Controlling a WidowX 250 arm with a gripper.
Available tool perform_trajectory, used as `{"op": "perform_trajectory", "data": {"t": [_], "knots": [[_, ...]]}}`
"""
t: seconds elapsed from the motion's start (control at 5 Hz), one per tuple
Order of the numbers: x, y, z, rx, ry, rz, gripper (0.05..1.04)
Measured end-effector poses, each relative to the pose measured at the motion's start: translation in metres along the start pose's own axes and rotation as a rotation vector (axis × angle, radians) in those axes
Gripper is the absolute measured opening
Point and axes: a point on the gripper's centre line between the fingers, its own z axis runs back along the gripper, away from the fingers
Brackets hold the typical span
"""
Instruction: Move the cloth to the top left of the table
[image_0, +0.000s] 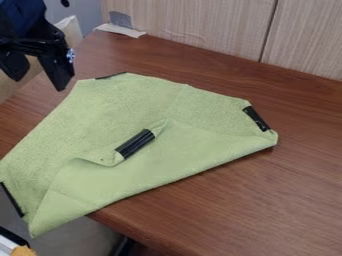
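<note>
Hand (39, 81) hangs spread at upper left, near the partly folded green cloth (113, 110).

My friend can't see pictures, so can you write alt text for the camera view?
A green cloth with black strips lies partly folded on a brown wooden table, its lower-left part sticking out past the table's edge. An open black gripper hangs at the upper left.
</note>
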Motion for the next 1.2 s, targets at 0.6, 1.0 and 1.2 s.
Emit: {"op": "perform_trajectory", "data": {"t": [0.6,1.0,1.2], "knots": [[-0.013,-0.061,-0.031,-0.056,0.042,-0.111,1.001],[-0.025,-0.078,-0.084,-0.019,0.134,-0.128,1.001],[-0.025,-0.081,-0.1,0.016,0.151,-0.146,1.001]]}}
